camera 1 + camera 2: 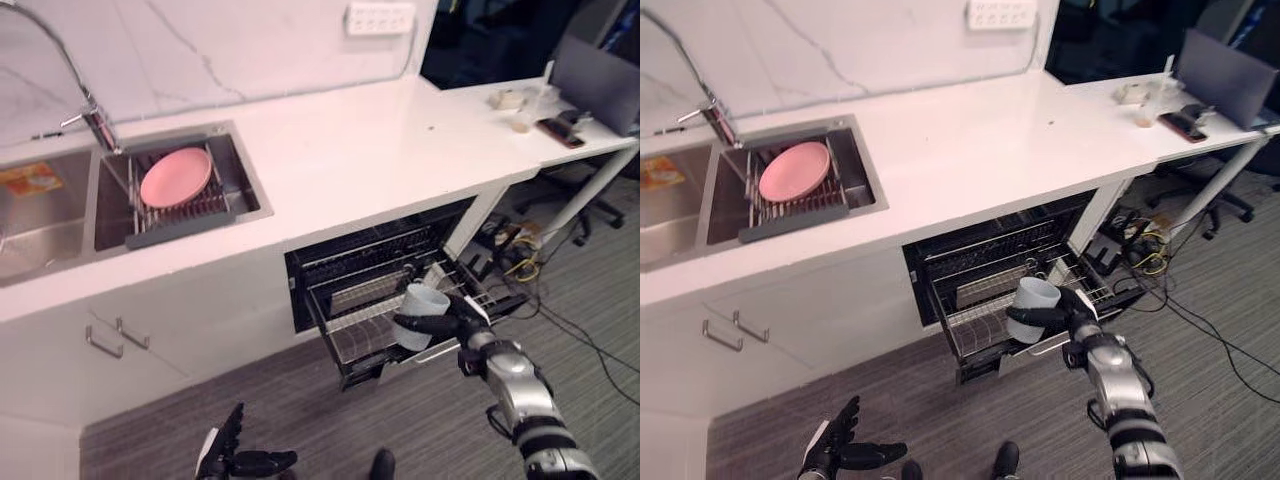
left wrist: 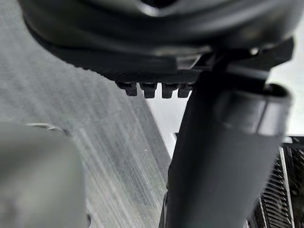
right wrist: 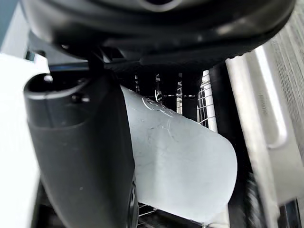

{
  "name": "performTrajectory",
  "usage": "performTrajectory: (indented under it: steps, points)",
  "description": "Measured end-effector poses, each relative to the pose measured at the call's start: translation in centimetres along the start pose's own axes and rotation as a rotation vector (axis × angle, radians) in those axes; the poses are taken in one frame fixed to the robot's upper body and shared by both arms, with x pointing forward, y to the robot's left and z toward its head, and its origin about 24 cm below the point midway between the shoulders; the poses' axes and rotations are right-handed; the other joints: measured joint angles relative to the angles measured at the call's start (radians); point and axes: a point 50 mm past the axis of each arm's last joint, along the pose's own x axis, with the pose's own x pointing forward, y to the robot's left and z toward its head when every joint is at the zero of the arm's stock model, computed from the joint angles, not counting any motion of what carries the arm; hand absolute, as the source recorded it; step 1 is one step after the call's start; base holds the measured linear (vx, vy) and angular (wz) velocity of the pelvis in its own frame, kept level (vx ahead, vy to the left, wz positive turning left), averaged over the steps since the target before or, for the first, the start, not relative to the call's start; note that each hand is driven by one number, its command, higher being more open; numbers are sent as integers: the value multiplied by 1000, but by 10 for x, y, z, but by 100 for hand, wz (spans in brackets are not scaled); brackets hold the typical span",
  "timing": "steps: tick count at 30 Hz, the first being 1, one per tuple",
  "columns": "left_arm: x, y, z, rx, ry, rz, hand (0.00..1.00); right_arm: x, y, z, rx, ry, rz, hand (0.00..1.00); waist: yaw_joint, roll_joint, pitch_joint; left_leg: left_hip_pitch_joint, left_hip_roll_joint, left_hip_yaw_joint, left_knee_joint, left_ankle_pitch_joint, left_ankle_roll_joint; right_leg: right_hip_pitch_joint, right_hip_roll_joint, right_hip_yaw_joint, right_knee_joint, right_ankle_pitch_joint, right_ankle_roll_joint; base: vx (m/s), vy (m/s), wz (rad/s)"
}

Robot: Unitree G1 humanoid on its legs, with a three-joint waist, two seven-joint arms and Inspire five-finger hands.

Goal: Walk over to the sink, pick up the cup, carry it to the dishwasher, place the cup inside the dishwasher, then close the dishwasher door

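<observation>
The right hand [image 1: 455,322] is gripping the pale grey-white cylindrical cup [image 1: 427,300], its dark fingers and thumb curling round the lower half. It is holding the cup mouth upward, just over the pulled-out metal wire rack [image 1: 355,330] of the open black dishwasher [image 1: 330,265], under the white stone countertop [image 1: 380,150]. In the right wrist view the thumb is covering part of the cup's wall, and rack wires are peeking out past the fingers. Whether the cup's base is touching the rack is hard to make out. The left hand [image 1: 238,452] is hanging low over the grey streaked floor [image 1: 330,420], fingers loose and spread, holding nothing, its wrist cut off at the frame edge. Over in the steel sink [image 1: 250,195], a round pink plate [image 1: 176,176] is leaning in a grey drying rack [image 1: 180,225].
</observation>
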Motion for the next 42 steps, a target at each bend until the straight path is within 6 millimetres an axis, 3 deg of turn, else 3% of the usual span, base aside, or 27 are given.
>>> performTrajectory:
  steps: [7,15,19,21,27,30,36,37,42]
  points:
    - [4,8,17,3,-37,5,100,21,-10,46,-81,-41,-12,0,45,-21,104,-39,-8,-44,23,0,6,-5,-8,-33,1,13,6,26,25,20]
    - [18,15,49,0,-108,5,100,31,-19,97,-150,-102,6,0,125,-31,215,-146,2,-95,127,-20,35,-37,-9,-36,1,108,-14,-33,84,20]
    - [23,26,62,0,-126,33,100,34,-20,107,-152,-99,21,0,159,-35,237,-196,6,-118,162,-21,35,-55,-6,-56,2,109,-16,-30,50,20]
    - [22,30,64,10,-133,38,100,35,-20,109,-158,-93,20,0,161,-34,253,-214,9,-130,181,-24,30,-56,-3,-60,2,109,-16,0,25,18]
    - [25,30,70,-5,-121,33,100,36,-24,91,-142,-8,2,0,173,-42,276,-264,17,-150,220,-30,24,-74,4,-63,2,108,-18,-17,30,9]
    - [27,31,73,-12,-117,33,100,37,-25,84,-124,25,-10,0,181,-44,286,-280,28,-156,237,-34,17,-82,12,-65,15,83,-50,-19,8,4]
    - [27,30,73,-38,-103,29,100,36,-30,81,-76,33,-36,0,186,-44,290,-303,50,-162,258,-40,0,-91,33,-65,19,69,-60,0,0,0]
    - [27,30,73,-37,-105,29,100,36,-31,81,-70,34,-39,100,186,-45,290,-304,49,-162,259,-40,-1,-91,32,-65,19,65,-59,0,0,0]
    - [27,29,78,-37,-122,23,100,37,-31,91,-53,1,-36,100,187,-45,294,-321,53,-163,272,-39,-11,-104,35,-64,19,48,-53,0,0,0]
